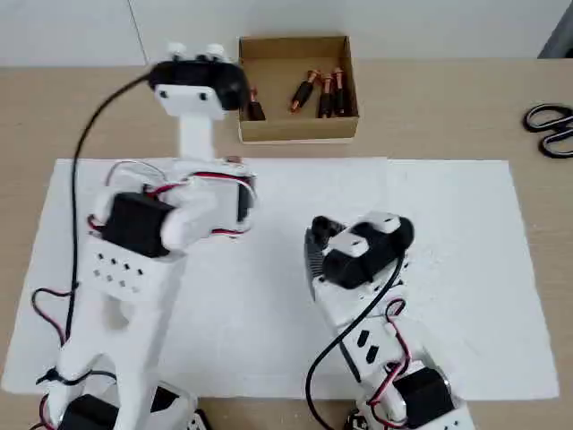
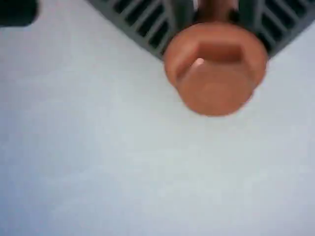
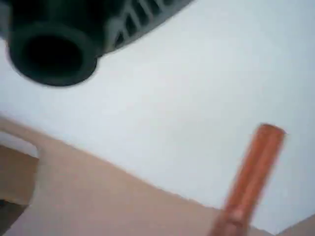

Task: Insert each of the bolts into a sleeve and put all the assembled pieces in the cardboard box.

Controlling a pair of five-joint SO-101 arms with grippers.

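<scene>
High view: the cardboard box [image 1: 295,134] sits on the table [image 1: 448,107] just beyond the white sheet [image 1: 448,233], with several assembled pieces [image 1: 324,94] lying inside. Left wrist view: the left gripper [image 2: 216,12] is clamped on a copper bolt [image 2: 215,69] above the sheet. Right wrist view: the right gripper [image 3: 74,24] grips a black sleeve [image 3: 51,56]; the bolt shows farther off, apart from the sleeve.

The bolt [image 2: 214,73] looked smooth and copper-toned, with a faint sheen; the sleeve [image 3: 51,56] was matt black. The box [image 1: 295,132] was plain brown cardboard, the table [image 1: 448,107] pale wood-grain under a matt white sheet [image 1: 448,269].
</scene>
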